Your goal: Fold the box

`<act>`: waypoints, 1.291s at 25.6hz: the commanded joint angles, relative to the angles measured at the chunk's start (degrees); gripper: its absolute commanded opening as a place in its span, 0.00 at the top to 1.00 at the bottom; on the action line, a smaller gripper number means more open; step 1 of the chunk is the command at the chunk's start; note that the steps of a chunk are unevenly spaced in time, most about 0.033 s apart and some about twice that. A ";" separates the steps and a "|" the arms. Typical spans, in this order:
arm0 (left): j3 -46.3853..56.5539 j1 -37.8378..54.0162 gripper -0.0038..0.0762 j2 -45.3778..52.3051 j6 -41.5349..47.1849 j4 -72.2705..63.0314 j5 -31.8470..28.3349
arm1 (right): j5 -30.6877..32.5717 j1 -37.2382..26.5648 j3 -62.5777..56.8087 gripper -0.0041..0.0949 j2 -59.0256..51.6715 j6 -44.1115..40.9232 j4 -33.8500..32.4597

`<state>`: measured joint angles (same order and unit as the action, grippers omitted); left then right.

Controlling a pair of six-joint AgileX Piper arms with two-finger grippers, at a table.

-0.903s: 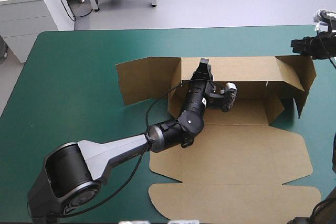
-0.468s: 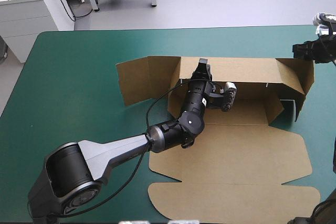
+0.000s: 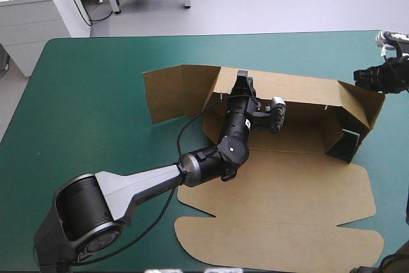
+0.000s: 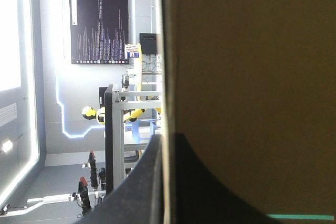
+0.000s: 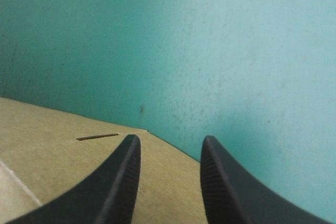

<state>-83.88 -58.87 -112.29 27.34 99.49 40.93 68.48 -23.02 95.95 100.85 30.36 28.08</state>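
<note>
Nearest the table's near edge, the brown box's lid lies flat, and the tray floor sits beyond it. The box's long axis runs parallel to the far edge. At the raised rear wall, the left gripper is clamped on the board's top edge. Farther right, the right gripper, fingers apart, hovers at the box's far right corner over the teal-green cover. That arm is nearer the half-raised right end wall, probably the next to fold in.
</note>
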 commanded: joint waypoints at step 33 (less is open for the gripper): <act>-0.73 0.03 0.96 1.28 4.19 -2.69 -0.32 | 3.21 -4.08 -14.72 0.68 -5.94 -1.26 7.36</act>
<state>-83.88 -58.92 -112.60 30.12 99.37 41.69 68.33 -26.72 82.99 99.23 26.59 29.89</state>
